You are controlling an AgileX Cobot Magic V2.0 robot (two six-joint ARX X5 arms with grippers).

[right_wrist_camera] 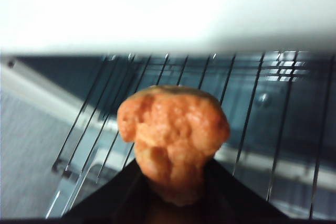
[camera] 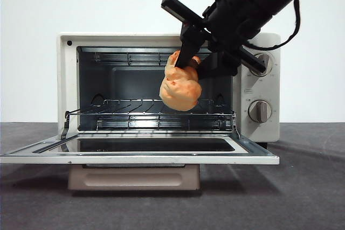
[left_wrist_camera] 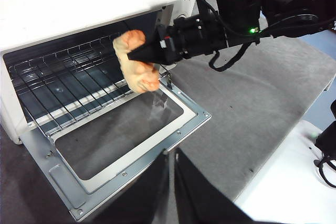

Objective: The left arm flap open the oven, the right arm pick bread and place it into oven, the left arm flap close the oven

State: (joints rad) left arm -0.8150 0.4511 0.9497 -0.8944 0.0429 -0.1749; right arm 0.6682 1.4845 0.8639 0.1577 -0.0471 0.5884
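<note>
Oven (camera: 69,79) door down flat, wire rack (camera: 151,112) inside bare. Right end effector (camera: 190,64) pinches bread (camera: 180,87), held in the opening just above rack. Left end effector (left_wrist_camera: 171,182) pressed together, hangs high above table.

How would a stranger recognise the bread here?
Find the cream oven with its door folded down flat. At its open mouth, the right tool holds the bread above the wire rack: the only lumpy orange thing.
</note>
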